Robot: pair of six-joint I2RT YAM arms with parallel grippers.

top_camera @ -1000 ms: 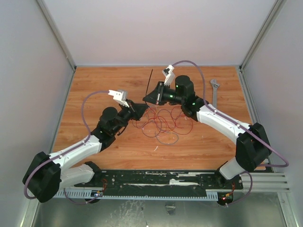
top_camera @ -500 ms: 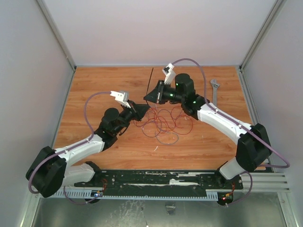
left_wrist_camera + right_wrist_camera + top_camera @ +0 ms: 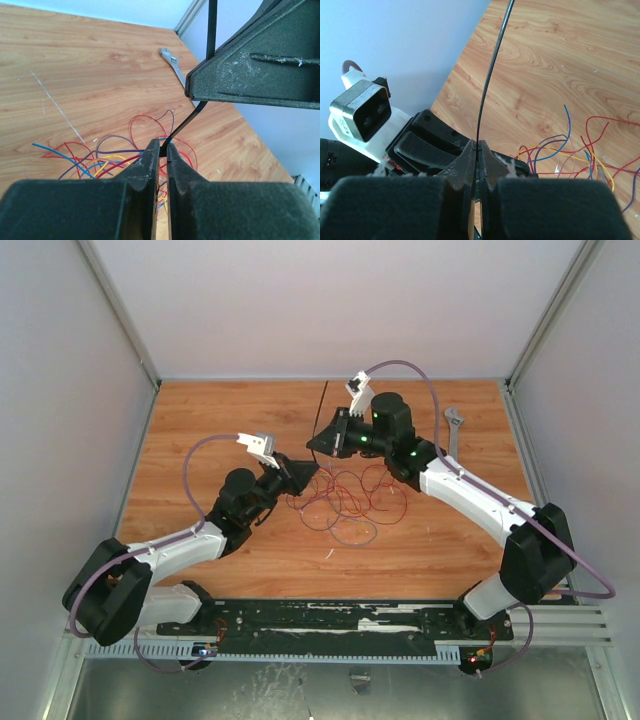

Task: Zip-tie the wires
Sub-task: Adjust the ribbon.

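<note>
Wooden desk (image 3: pixel 200 430), white walls (image 3: pixel 330 310): left claw (image 3: pixel 310 470) has edged in beside right claw (image 3: pixel 311 446), both pinching the zip tie (image 3: pixel 321 405), which stands upright at the edge of the wires (image 3: pixel 340 502). To me, it is already looped round them.

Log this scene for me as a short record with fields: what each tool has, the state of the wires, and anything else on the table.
left tool: shut on lower end of the zip tie
right tool: shut on the zip tie higher up, strip rising past it
wires: loose tangle on the table, zip tie around them
wrench: lying far right, untouched
</note>
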